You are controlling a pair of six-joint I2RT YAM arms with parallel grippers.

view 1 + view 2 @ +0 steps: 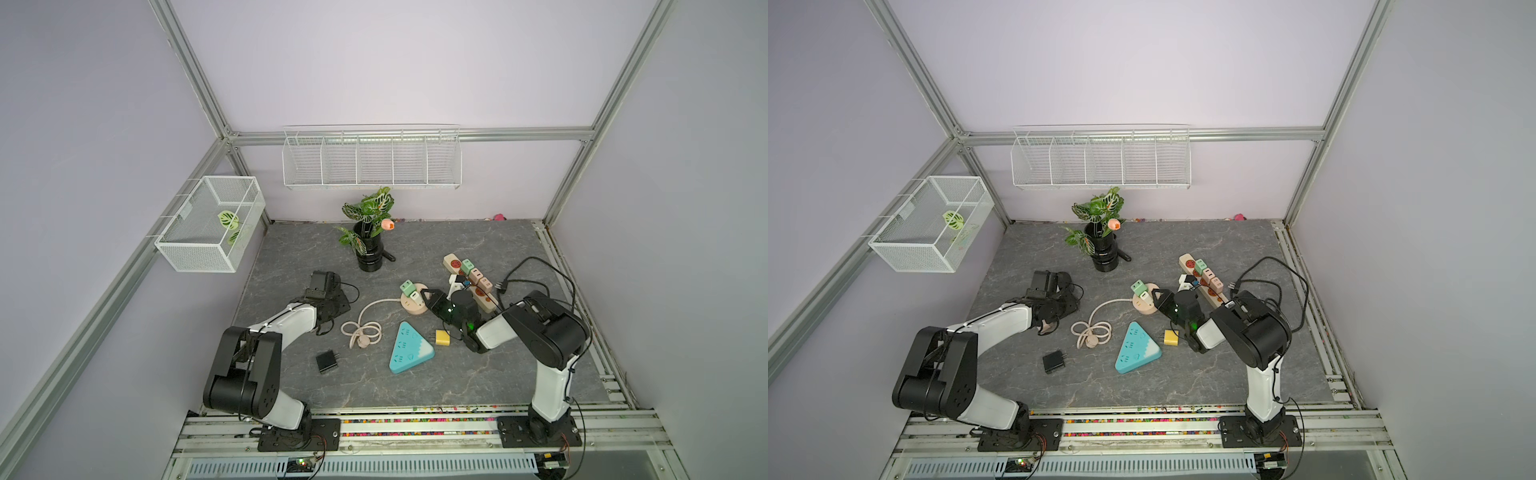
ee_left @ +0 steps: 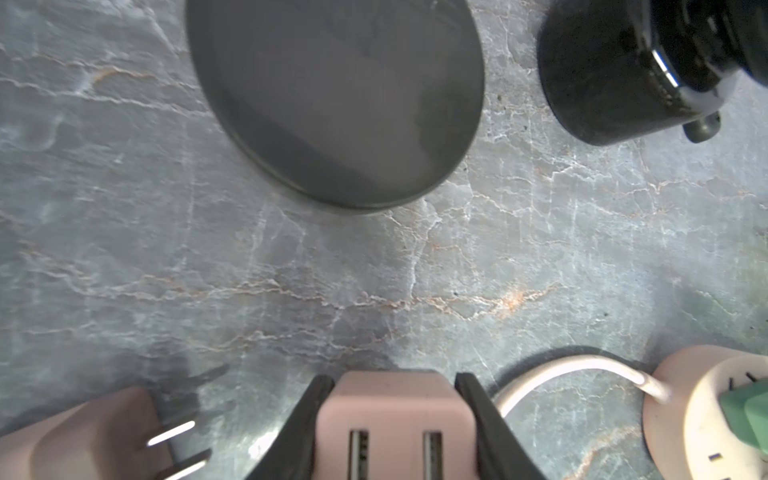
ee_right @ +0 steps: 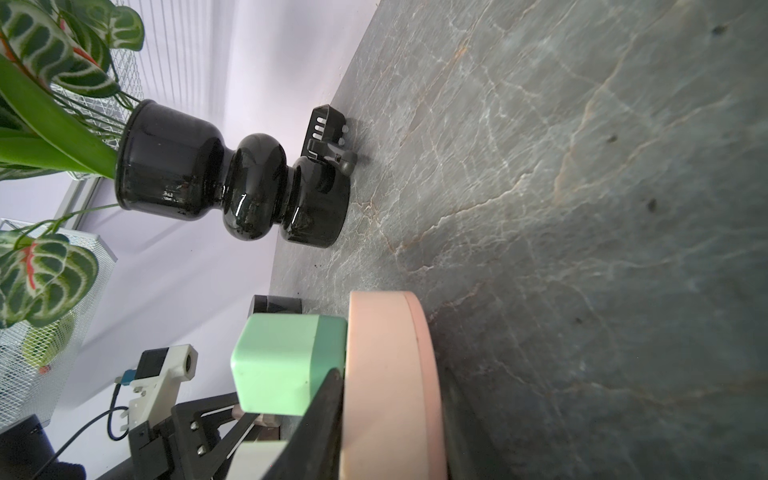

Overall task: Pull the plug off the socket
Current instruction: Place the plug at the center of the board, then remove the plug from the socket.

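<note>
Step in hand: grip made, pull not yet begun.

- Right gripper [image 1: 424, 296] is at the round pink socket [image 3: 386, 374], mid-table, right of centre. Its fingers are clenched on the socket's rim. The body of the white plug sits against the socket face, so it is judged not yet out.
- A green plug [image 3: 286, 361] sits in the same socket, touching or just beside the white one on its far side.
- Left gripper [image 2: 392, 382] is over at the left, grasping a pink adapter [image 2: 390, 415]. A second pink plug [image 2: 83, 436] lies loose beside it, prongs bare.

Next move, as a judgement: a straight draw up and away from the socket face, with no twist. The right gripper holds the socket, so it is unlikely to lift with the plug. The green neighbour is close enough to get knocked.

Surface: grey stone-look tabletop [image 1: 415, 395], veined and flat.
- The socket's pale cable [image 1: 361, 328] lies coiled to the left.
- Near side: blue triangular socket [image 1: 409, 349], yellow plug [image 1: 442, 337], black plug [image 1: 326, 361].
- Far right: long beige power strip [image 1: 449, 262], several plugs seated in it.

Room: lilac walls [image 1: 374, 62] in an aluminium frame.
- Far wall: wire shelf [image 1: 372, 160].
- Left wall: mesh basket [image 1: 208, 232].
- Far centre: black vase [image 1: 369, 249] holding a leafy plant.
</note>
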